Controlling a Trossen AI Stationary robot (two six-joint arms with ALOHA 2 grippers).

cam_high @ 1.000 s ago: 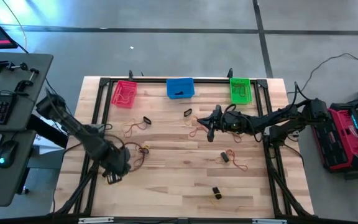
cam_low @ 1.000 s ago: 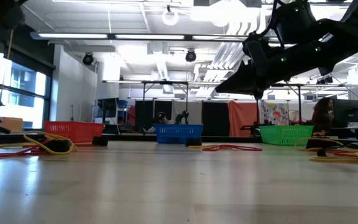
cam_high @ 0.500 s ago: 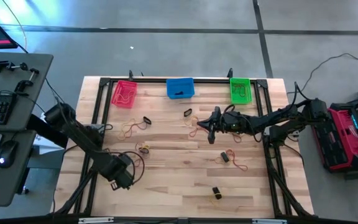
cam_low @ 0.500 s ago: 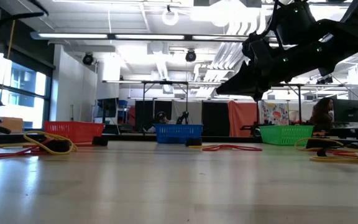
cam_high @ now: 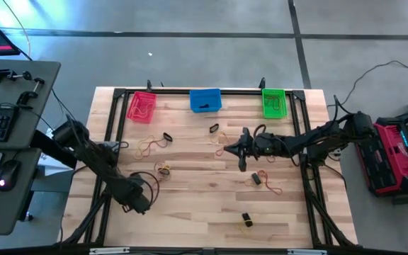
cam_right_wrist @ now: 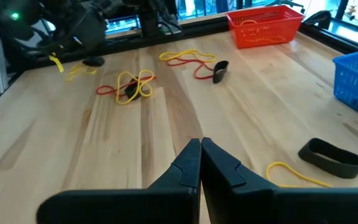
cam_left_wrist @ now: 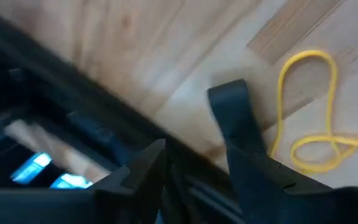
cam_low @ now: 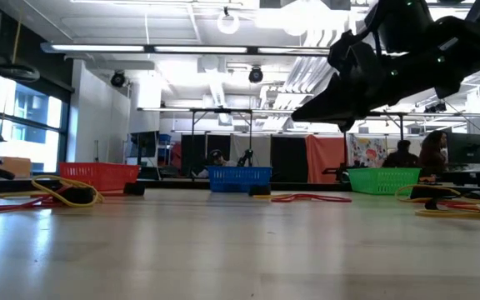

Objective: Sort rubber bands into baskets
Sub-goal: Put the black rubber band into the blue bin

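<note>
1. The right hand (cam_high: 242, 157), fingers pressed together with nothing between them, hangs over the middle of the table (cam_high: 190, 212), slightly lower in the high view than before.
2. The left hand (cam_high: 139, 200), fingers spread, has come down near the table's left front.
3. Rubber bands (cam_high: 150, 146) lie scattered; red basket (cam_high: 142, 106), blue basket (cam_high: 205, 100) and green basket (cam_high: 274, 103) line the far edge.

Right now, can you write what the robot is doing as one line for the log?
left end effector: open, near table's front-left | right end effector: shut, empty, mid-table | red basket: yellow bands inside | loose bands remain
</note>
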